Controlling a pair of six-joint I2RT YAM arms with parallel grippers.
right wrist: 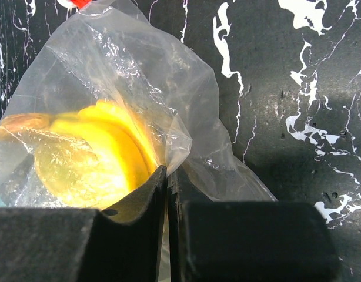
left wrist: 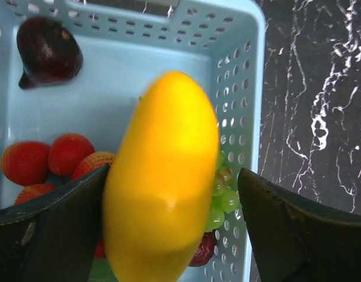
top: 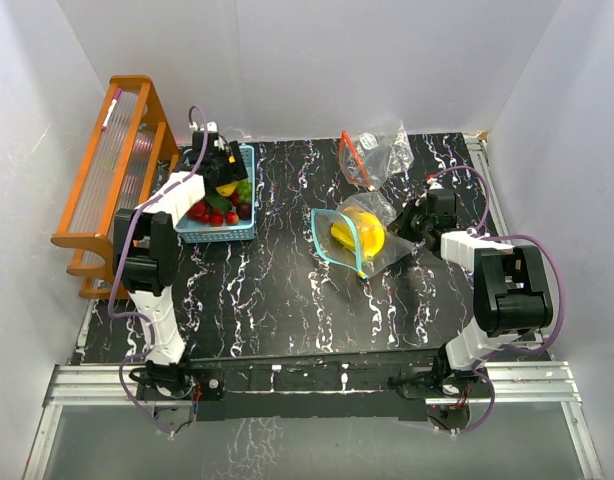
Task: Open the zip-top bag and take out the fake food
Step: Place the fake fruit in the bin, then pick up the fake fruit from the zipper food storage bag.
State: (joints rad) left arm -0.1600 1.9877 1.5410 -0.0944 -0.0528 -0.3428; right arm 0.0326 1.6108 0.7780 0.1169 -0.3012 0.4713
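My left gripper [left wrist: 173, 176] is open over the light-blue basket [left wrist: 242, 70], at the left in the top view [top: 225, 170]. A yellow-orange rounded fruit [left wrist: 163, 194] lies between its spread fingers, touching the left one and apart from the right one. Red strawberries [left wrist: 45, 158], green grapes [left wrist: 223, 197] and a dark fruit [left wrist: 48, 53] lie in the basket. My right gripper [right wrist: 167, 173] is shut on a fold of the clear zip-top bag [right wrist: 139, 76], which holds yellow bananas [right wrist: 104, 147]. The bag with its blue zip [top: 332, 240] lies mid-table, mouth towards the left.
A second clear bag with a red zip [top: 375, 155] lies at the back right. A wooden rack [top: 117, 170] stands along the left wall beside the basket [top: 219, 232]. White walls close in the black marbled table.
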